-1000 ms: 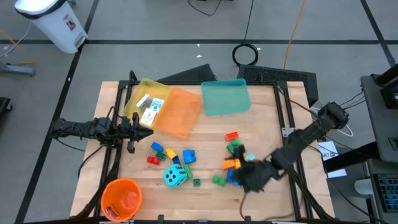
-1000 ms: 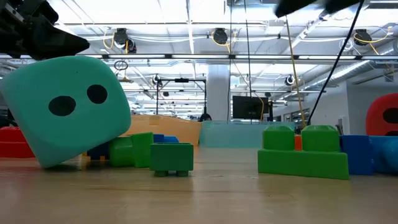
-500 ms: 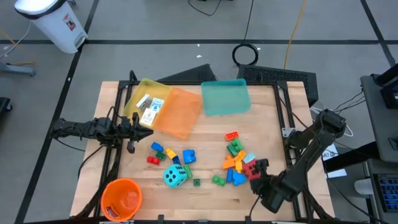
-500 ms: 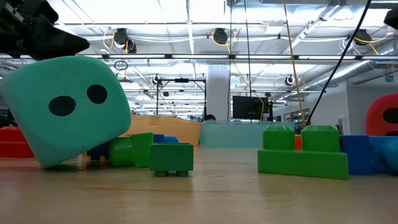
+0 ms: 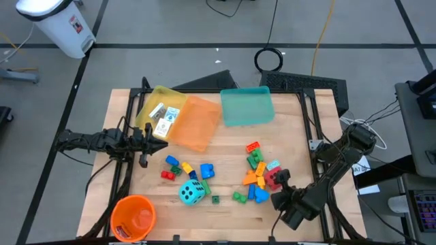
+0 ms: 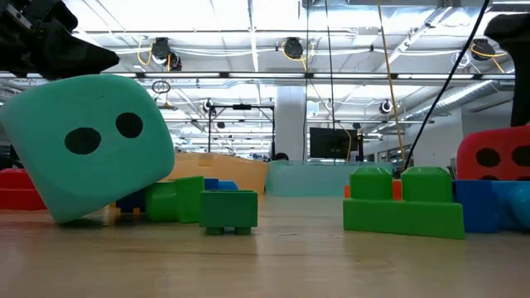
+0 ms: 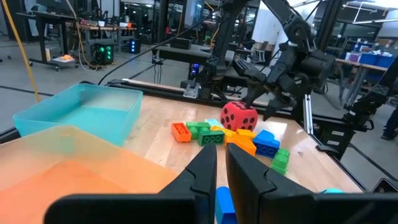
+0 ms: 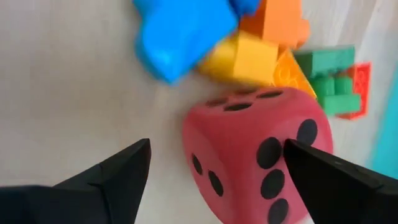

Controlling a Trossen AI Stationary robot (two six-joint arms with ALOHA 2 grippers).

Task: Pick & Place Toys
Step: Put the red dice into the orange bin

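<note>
A red die [image 5: 272, 178] with black dots lies on the table at the near right edge of a pile of small bricks [image 5: 256, 170]. It also shows in the right wrist view [image 8: 255, 149]. My right gripper [image 5: 280, 185] is open, with one finger on either side of the die [image 7: 239, 116]. A cyan die [image 5: 192, 192] and more bricks [image 5: 184, 168] lie left of the middle. White cards [image 5: 163, 117] lie in the yellow tray [image 5: 158, 95]. My left gripper [image 5: 161, 141] waits shut and empty at the table's left side. My right gripper comes at the red die from the table's near right side, slanting down. Its fingers [image 8: 118, 171] straddle the die, which rests on the table. I cannot tell whether either finger touches it.
An orange tray [image 5: 196, 126] and a teal tray [image 5: 246, 105] lie at the far side. An orange bucket [image 5: 133, 216] stands at the near left corner. Bare wood lies between the two groups of bricks and along the near edge.
My right gripper has drawn back from over the brick pile toward the table's right side, then come a little way back toward the red die. The die, covered before, now shows. In the low view it has shifted and turned to show a flat dotted face.
</note>
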